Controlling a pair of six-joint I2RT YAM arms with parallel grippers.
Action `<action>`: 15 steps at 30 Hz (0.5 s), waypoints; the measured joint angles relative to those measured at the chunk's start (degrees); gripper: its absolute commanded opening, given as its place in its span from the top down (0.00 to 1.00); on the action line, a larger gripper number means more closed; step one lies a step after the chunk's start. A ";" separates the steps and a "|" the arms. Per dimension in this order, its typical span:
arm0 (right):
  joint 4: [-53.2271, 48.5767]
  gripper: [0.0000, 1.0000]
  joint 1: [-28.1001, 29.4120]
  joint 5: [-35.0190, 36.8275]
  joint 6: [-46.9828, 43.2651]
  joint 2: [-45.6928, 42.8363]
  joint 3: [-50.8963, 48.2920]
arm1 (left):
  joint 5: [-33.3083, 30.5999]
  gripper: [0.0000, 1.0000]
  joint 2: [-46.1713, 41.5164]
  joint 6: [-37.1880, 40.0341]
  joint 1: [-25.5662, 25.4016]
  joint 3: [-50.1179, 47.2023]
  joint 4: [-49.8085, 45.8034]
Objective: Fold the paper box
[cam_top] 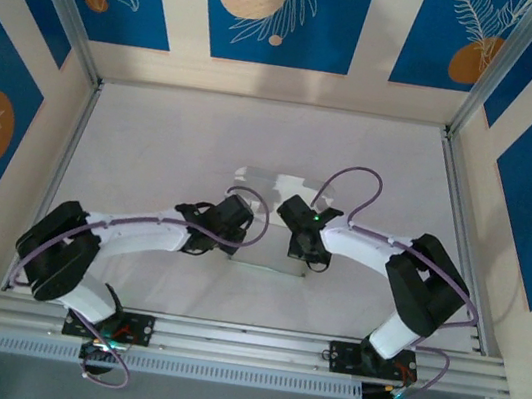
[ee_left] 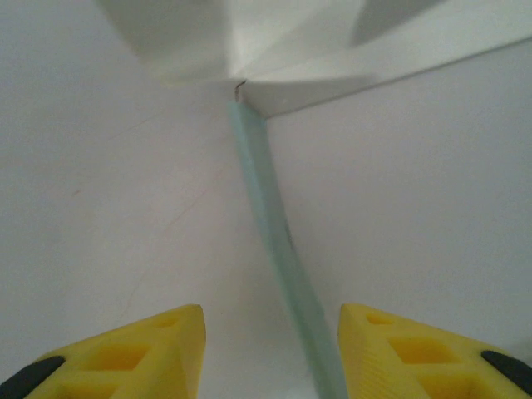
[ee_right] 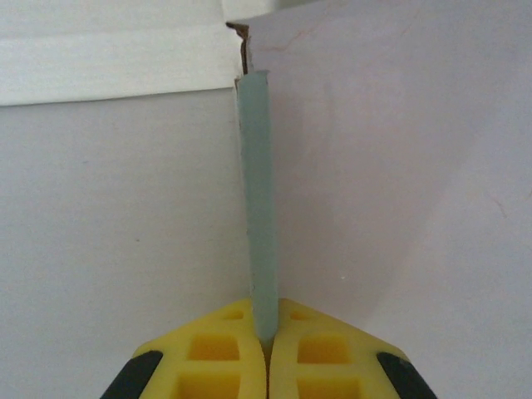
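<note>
The paper box [cam_top: 270,188], thin white card, lies at the table's middle between the two arms. In the right wrist view one of its walls shows as a pale green edge [ee_right: 256,199] standing upright, and my right gripper [ee_right: 266,341] is shut on its lower end. My left gripper [ee_left: 270,353] is open, its yellow fingers [ee_left: 150,353] wide apart; another pale green card edge [ee_left: 278,266] runs between them, nearer the right finger and touching neither. White flaps [ee_left: 332,50] spread beyond it. From above, the left gripper [cam_top: 233,217] and the right gripper [cam_top: 296,214] meet at the box.
The white table [cam_top: 154,141] is walled by an aluminium frame [cam_top: 86,60] on the left, right and back. The arm bases sit on a rail [cam_top: 243,343] at the near edge. Purple cables [cam_top: 354,188] loop off both arms.
</note>
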 measured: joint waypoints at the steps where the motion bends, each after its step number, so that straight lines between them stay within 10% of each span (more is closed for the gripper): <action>1: 0.17 1.00 0.00 -0.28 0.00 -0.15 -0.13 | 0.00 0.59 1.18 0.09 0.00 0.50 0.76; 15: 2.80 1.00 -0.07 -1.07 0.00 -1.25 -1.86 | -1.31 0.68 4.98 0.31 0.44 2.08 3.32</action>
